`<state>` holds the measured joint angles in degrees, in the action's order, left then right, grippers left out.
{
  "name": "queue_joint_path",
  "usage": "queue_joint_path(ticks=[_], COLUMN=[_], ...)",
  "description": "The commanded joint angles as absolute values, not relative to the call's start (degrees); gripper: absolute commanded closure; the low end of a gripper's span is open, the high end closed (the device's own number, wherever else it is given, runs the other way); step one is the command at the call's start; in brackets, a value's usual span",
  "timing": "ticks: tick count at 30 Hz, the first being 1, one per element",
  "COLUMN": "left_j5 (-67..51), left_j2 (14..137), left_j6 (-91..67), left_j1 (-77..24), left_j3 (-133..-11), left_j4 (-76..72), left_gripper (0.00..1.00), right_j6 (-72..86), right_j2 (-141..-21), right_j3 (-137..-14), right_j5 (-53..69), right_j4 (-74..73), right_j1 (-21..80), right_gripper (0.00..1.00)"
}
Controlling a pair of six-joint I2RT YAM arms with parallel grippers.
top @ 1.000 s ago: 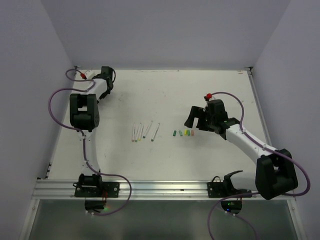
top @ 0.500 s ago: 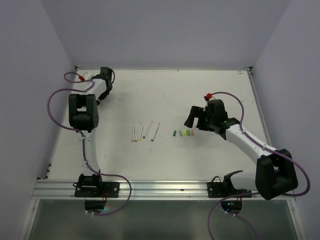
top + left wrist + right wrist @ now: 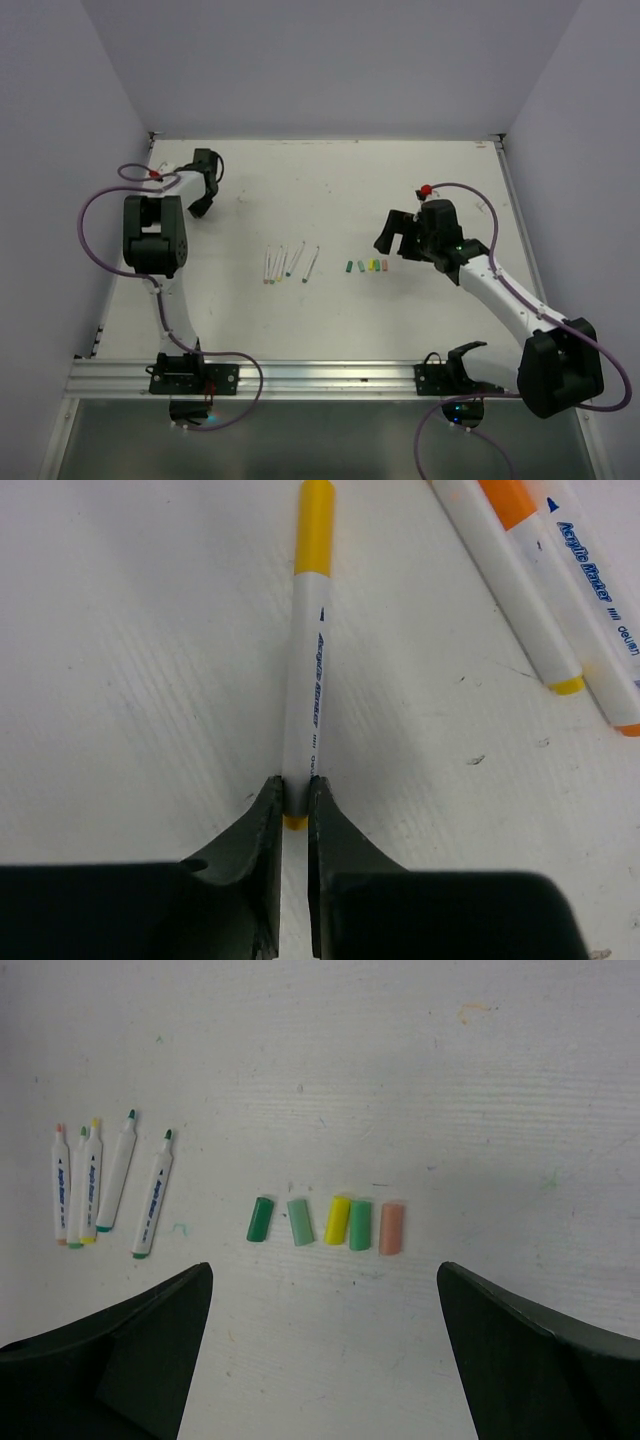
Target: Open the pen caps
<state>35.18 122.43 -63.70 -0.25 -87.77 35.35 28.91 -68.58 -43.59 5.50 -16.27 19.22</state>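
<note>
The left gripper (image 3: pixel 294 790) is closing on the tail of a pen (image 3: pixel 305 680) that looks light, stiff and slick, its yellow cap (image 3: pixel 313 525) at the far end straight ahead, probably best pinched mid-length by the wide-open, empty right gripper (image 3: pixel 322 1272).

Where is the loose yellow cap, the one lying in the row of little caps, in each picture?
Top external: the yellow cap lies mid-table, third from the left in the row of caps.
Left wrist: not in it; only a capped yellow pen between the fingers of the left gripper.
Right wrist: it is near the picture's centre, third of five.
Landmark in top and right wrist views: the uncapped pens left of the row.
</note>
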Motion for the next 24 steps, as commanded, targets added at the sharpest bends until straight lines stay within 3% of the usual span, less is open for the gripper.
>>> queue_joint_path(ticks=[1,2,9,13,20,24], left_j5=[27.87,27.6,28.64,30.32,34.8,29.74], left_j2=[123.05,122.79,114.71,101.89,78.6,64.04], left_j6=[-66.18,-66.01,-66.53,-58.22,-48.53,-42.12], left_j1=[0.0,0.0,-0.96,-4.74,-20.27,-24.95], left_j3=[-81.92,-81.48,-72.36,-64.62,-50.82,-45.45], left_j4=[37.01,37.0,36.39,31.22,23.47,18.49], left_gripper=[0.92,1.0,1.0,1.0,1.0,1.0], right_j6=[29.09,29.27,28.48,27.86,28.82,32.78], right_j2=[-66.36,-66.18,-65.22,-66.44,-74.27,-70.67], right_j3=[-45.09,-44.91,-43.68,-43.86,-46.41,-42.37], right_j5=[3.43,3.17,3.16,4.13,12.54,19.5], right_j4=[-17.67,-17.67,-18.98,-20.3,-21.46,-15.4], right_j1=[19.16,19.16,19.25,19.16,19.07,19.16], right_gripper=[0.02,0.02,0.01,0.01,0.01,0.01])
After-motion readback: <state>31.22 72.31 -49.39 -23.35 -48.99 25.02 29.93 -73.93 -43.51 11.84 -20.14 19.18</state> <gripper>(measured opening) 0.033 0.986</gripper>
